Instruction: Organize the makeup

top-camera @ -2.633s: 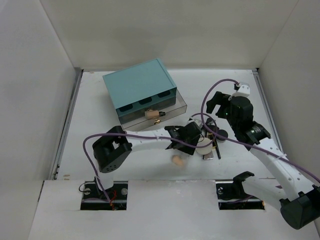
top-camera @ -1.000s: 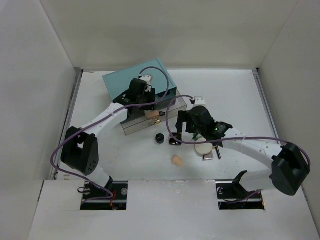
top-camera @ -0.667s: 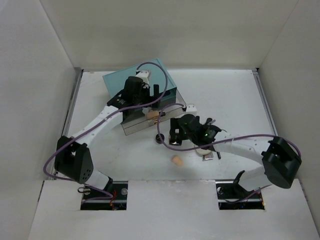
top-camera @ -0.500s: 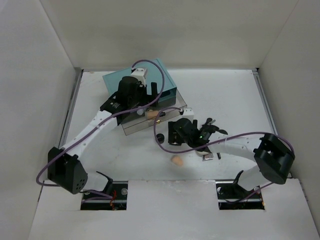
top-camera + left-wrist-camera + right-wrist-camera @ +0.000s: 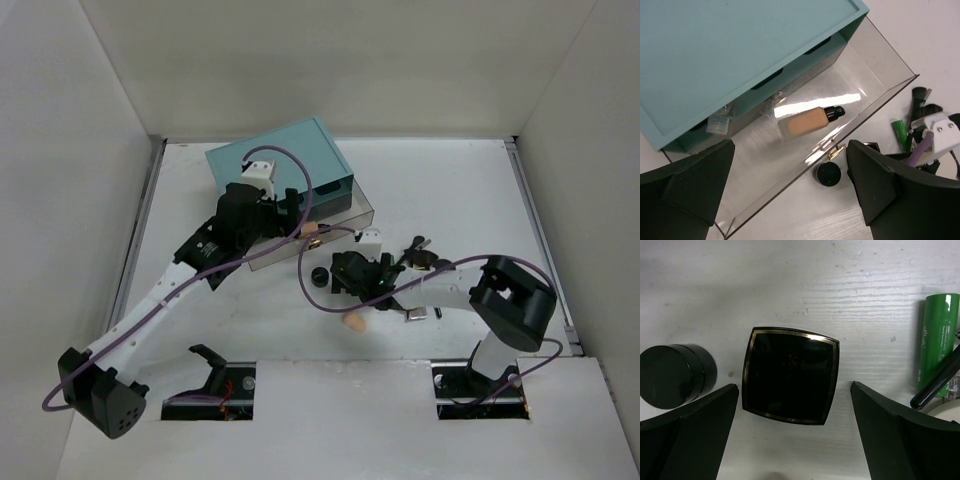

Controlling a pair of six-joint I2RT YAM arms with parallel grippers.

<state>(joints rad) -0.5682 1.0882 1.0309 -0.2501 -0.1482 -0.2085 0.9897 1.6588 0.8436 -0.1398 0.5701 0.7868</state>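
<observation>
In the left wrist view, the makeup in the open clear drawer (image 5: 875,60) of the teal box (image 5: 740,50) is a tan bottle with a black cap (image 5: 807,120) and a small clear bottle (image 5: 717,124). My left gripper (image 5: 790,145) hangs open above the drawer front, holding nothing. A black round compact (image 5: 827,173) lies on the table just outside the drawer. In the right wrist view, my right gripper (image 5: 794,386) is open and straddles a black square compact (image 5: 790,375) without touching it. The round compact (image 5: 672,375) lies to its left. A peach sponge (image 5: 353,322) lies nearer the arm bases.
A green tube (image 5: 935,340) and a thin black pencil (image 5: 937,377) lie right of the square compact. Brushes (image 5: 420,250) and a silver-edged compact (image 5: 412,315) sit by the right arm. The drawer's gold handle (image 5: 835,152) sticks out over the table. White walls ring the table (image 5: 450,180).
My left gripper has opened and drawn back from the drawer toward the left. My right gripper has slid left and now sits over the square compact.
</observation>
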